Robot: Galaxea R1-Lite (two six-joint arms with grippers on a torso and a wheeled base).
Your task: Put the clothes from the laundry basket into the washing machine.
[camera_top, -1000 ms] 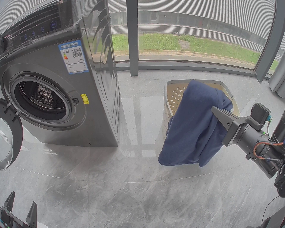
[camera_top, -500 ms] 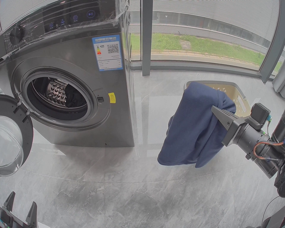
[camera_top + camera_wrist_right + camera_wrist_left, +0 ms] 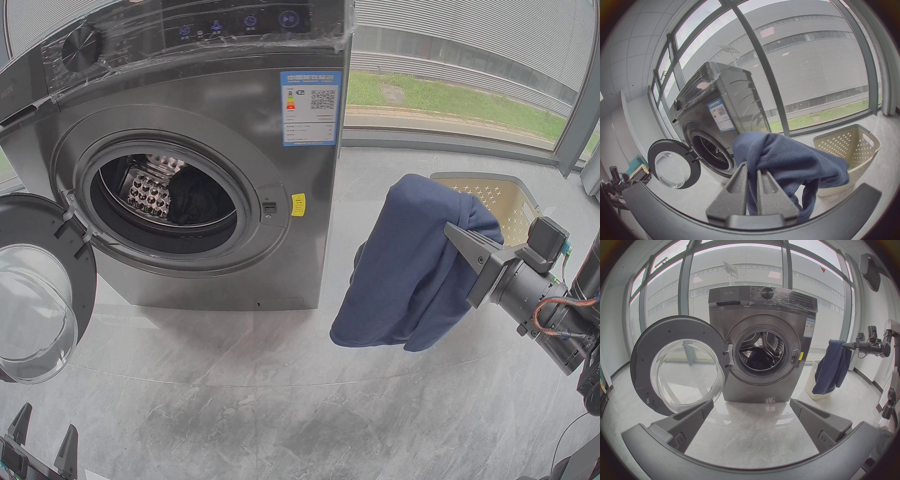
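Observation:
A navy blue garment (image 3: 412,269) hangs in the air, draped over my right gripper (image 3: 451,232), which is shut on it to the right of the washing machine (image 3: 206,94). The same garment (image 3: 787,162) folds over the closed fingers (image 3: 770,193) in the right wrist view. The machine's round door (image 3: 37,281) is swung wide to the left, and a dark garment (image 3: 197,197) lies inside the drum. The beige laundry basket (image 3: 509,200) stands on the floor behind the hanging garment. My left gripper (image 3: 40,434) is open and low at the near left, facing the machine (image 3: 762,343).
Grey marble floor (image 3: 281,400) stretches in front of the machine. Tall windows (image 3: 462,62) run behind the basket, with a grey frame post at the far right. The open door juts out over the floor on the left.
The head view has swung so that the washing machine now sits more centrally and the basket further right. The right gripper keeps the blue garment in the same place in the picture.

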